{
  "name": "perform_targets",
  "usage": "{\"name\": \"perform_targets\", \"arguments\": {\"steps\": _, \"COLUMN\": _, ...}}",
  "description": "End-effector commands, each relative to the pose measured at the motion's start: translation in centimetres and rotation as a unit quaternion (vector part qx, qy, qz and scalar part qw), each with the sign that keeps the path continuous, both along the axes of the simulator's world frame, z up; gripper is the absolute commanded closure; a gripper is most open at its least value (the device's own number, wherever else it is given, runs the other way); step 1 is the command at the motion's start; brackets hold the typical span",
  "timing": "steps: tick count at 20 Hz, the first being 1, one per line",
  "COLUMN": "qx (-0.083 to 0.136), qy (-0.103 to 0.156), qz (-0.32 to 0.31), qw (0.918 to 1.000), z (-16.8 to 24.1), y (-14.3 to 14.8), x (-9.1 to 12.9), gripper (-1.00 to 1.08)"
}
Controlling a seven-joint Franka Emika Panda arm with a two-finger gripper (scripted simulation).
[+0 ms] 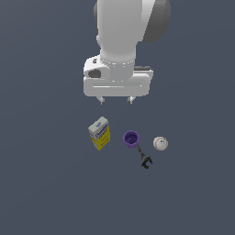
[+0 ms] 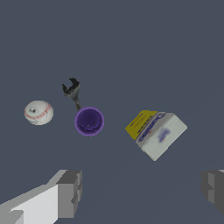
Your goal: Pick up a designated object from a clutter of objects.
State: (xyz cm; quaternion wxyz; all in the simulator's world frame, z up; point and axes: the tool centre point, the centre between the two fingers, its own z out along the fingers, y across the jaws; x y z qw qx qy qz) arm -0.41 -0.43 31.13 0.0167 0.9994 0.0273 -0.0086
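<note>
The designated object, a small white ball (image 1: 160,143) (image 2: 39,112) with thin red stitching, lies at the exterior view's right end of the clutter. Beside it stand a purple cup (image 1: 131,139) (image 2: 89,121) and a yellow-and-white carton box (image 1: 99,133) (image 2: 155,131). A thin dark clamp-like tool (image 1: 144,158) (image 2: 72,92) lies just below the cup in the exterior view. My gripper (image 1: 116,99) (image 2: 140,192) hangs open well above the clutter, over the gap between box and cup, holding nothing. Its grey fingertips (image 2: 69,192) show in the wrist view.
All the objects rest on a flat, uniform dark grey floor (image 1: 46,183). The white arm body (image 1: 124,41) rises above the gripper in the exterior view.
</note>
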Motion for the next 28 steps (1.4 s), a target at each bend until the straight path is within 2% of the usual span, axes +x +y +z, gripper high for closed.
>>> {"name": "perform_targets", "arguments": {"steps": 1, "qx": -0.002, "qy": 0.001, "qz": 0.018, "qw": 0.9998, "z": -0.8, "y": 0.8, "x": 0.4, "gripper": -0.92}}
{"name": "perform_targets", "arguments": {"steps": 7, "qx": -0.007, "qy": 0.002, "qz": 0.092, "qw": 0.9957, "z": -4.0, "y": 4.0, "x": 2.0, "gripper": -0.92}}
{"name": "perform_targets", "arguments": {"steps": 11, "qx": -0.009, "qy": 0.003, "qz": 0.164, "qw": 0.9864, "z": -7.2, "y": 7.4, "x": 3.1, "gripper": -0.92}}
{"name": "perform_targets", "arguments": {"steps": 14, "qx": -0.007, "qy": 0.003, "qz": 0.229, "qw": 0.9734, "z": -10.3, "y": 10.6, "x": 3.7, "gripper": -0.92}}
{"name": "perform_targets", "arguments": {"steps": 20, "qx": 0.002, "qy": 0.003, "qz": 0.343, "qw": 0.9395, "z": -15.9, "y": 16.7, "x": 3.9, "gripper": -0.92}}
{"name": "perform_targets", "arguments": {"steps": 24, "qx": 0.009, "qy": 0.002, "qz": 0.394, "qw": 0.9192, "z": -18.6, "y": 19.7, "x": 3.5, "gripper": -0.92}}
{"name": "perform_targets", "arguments": {"steps": 28, "qx": 0.015, "qy": 0.001, "qz": 0.427, "qw": 0.9042, "z": -20.4, "y": 21.6, "x": 3.0, "gripper": -0.92}}
